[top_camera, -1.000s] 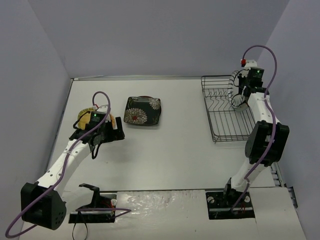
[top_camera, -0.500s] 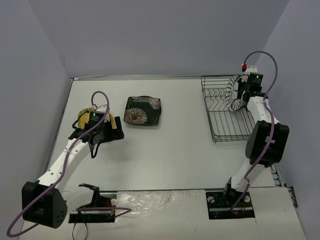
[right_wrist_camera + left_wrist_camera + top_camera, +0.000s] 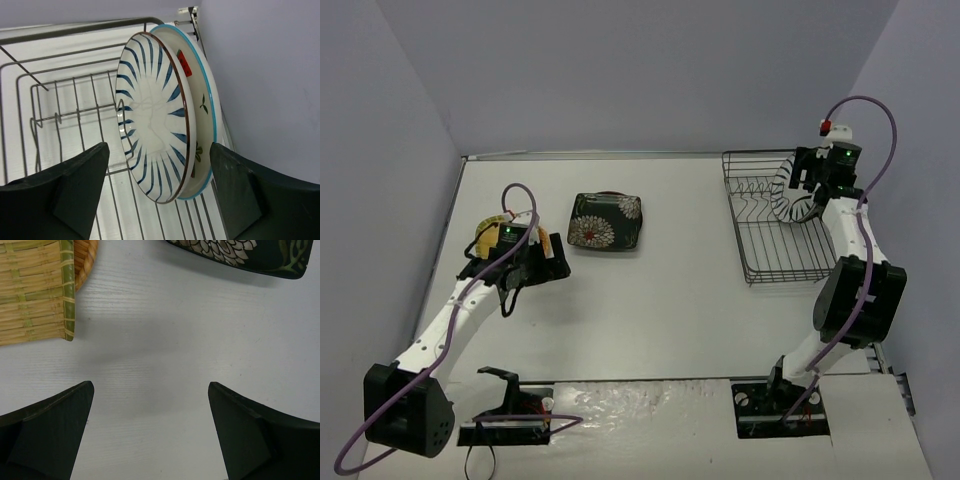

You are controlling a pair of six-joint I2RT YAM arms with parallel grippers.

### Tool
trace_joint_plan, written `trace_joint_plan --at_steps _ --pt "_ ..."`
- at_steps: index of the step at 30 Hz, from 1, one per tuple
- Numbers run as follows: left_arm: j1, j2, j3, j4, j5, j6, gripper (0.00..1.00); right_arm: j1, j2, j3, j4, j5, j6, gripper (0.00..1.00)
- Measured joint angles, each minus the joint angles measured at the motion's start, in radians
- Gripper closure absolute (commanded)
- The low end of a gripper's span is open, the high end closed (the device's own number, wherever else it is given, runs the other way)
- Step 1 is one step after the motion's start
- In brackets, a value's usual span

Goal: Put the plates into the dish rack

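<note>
Right gripper (image 3: 159, 165) stands open astride the striped plate (image 3: 150, 115), fingers clear of both faces, nothing gripped. That plate stands on edge at the far right corner of the rack (image 3: 770, 235), close against the watermelon plate (image 3: 202, 100) behind it. Left gripper (image 3: 151, 387) is open and empty over the table (image 3: 670, 290). The yellow plate (image 3: 30, 290) lies flat ahead and left of its jaws, the floral plate (image 3: 240, 252) ahead and right. Judgement: the left arm is much the nearer to both, so the next pickup falls to it.
</note>
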Motion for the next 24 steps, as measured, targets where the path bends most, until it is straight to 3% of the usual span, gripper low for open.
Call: trace_joint_plan --at_steps 8,17,24 --pt "0.003 0.045 0.006 0.043 0.015 -0.09 0.03 0.001 -0.185 -0.013 -0.007 0.001 0.079 0.0" --pt "0.012 0.29 0.124 0.162 0.014 -0.219 0.03 0.027 -0.469 -0.177 0.071 -0.185 0.416 0.0" --pt "0.045 0.514 0.256 0.283 0.06 -0.258 0.03 0.173 -0.561 -0.325 0.139 -0.368 0.58 0.0"
